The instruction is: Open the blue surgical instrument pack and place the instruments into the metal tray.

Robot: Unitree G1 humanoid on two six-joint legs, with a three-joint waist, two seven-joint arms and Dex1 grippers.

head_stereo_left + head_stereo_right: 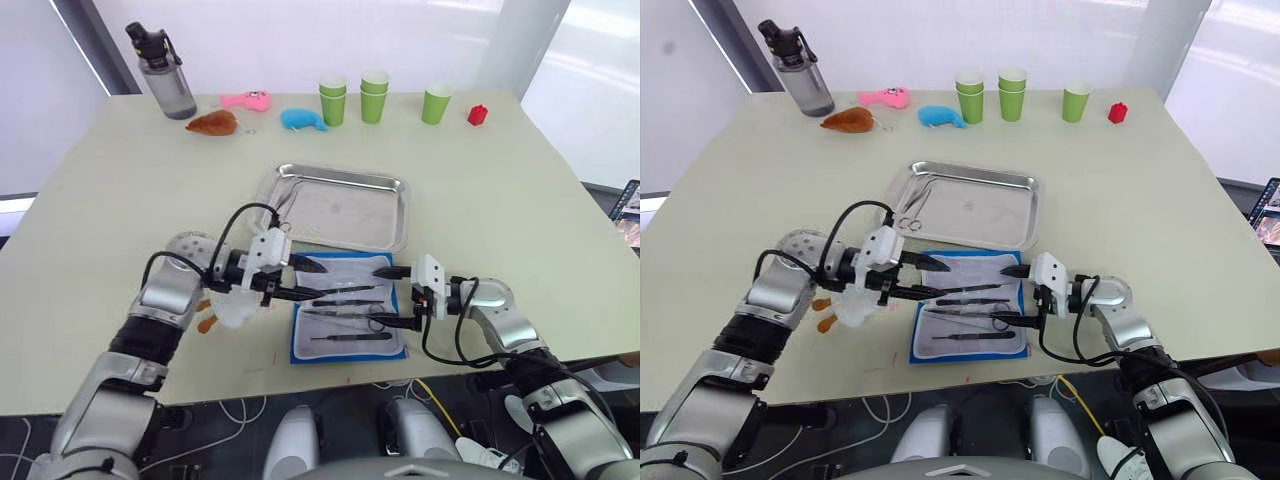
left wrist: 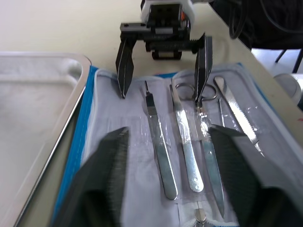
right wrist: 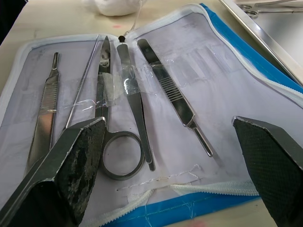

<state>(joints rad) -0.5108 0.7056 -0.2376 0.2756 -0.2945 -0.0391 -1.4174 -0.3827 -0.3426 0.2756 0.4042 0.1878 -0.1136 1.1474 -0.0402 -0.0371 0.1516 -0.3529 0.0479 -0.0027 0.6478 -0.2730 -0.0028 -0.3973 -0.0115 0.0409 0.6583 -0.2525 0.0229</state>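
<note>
**Open pack under two facing grippers**

Looking along the left gripper point(image 2: 168, 187), with two dark fingers point(image 2: 106, 175) spread wide over the open blue pack point(image 2: 80, 142). White lining up, clear pockets across it. Several silver instruments point(image 2: 187, 146) lying side by side in the pockets between the fingers: a flat slim handle, a broader blade-like piece, scissors with ring handles, and a ridged scalpel handle furthest out toward 3 o'clock. Right gripper point(image 2: 164, 64) facing in from 12 o'clock, fingers apart, tips down at the pack's far edge, one tip beside the scissor rings. Metal tray point(image 2: 28, 109) just beside the pack at 9 o'clock. Pale table point(image 2: 61, 23) beyond.
</note>
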